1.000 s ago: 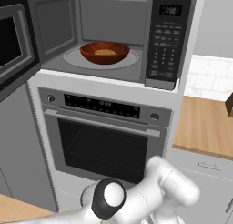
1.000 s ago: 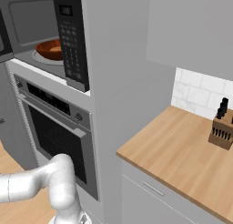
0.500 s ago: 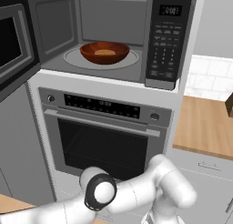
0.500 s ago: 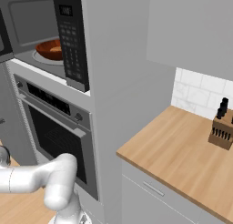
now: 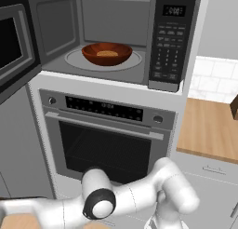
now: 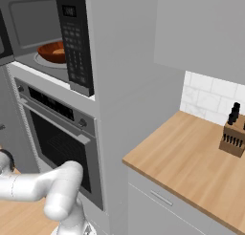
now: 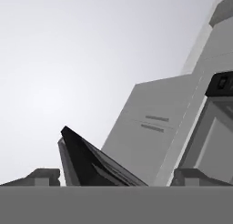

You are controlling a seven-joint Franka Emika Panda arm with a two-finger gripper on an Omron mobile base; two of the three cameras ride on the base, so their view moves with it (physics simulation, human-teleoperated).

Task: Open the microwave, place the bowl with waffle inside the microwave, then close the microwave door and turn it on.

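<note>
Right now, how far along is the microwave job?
Done: the microwave is open, and the bowl with the waffle sits on its turntable. In hand: nothing; the gripper is open and empty, looking up past the edge of the microwave door. Left: swing the door shut, then press the keypad to start it.

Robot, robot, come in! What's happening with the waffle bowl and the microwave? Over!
Gripper open, holding nothing. Bowl with waffle sits on the turntable inside the microwave. Microwave door open at the left, not yet shut.
</note>
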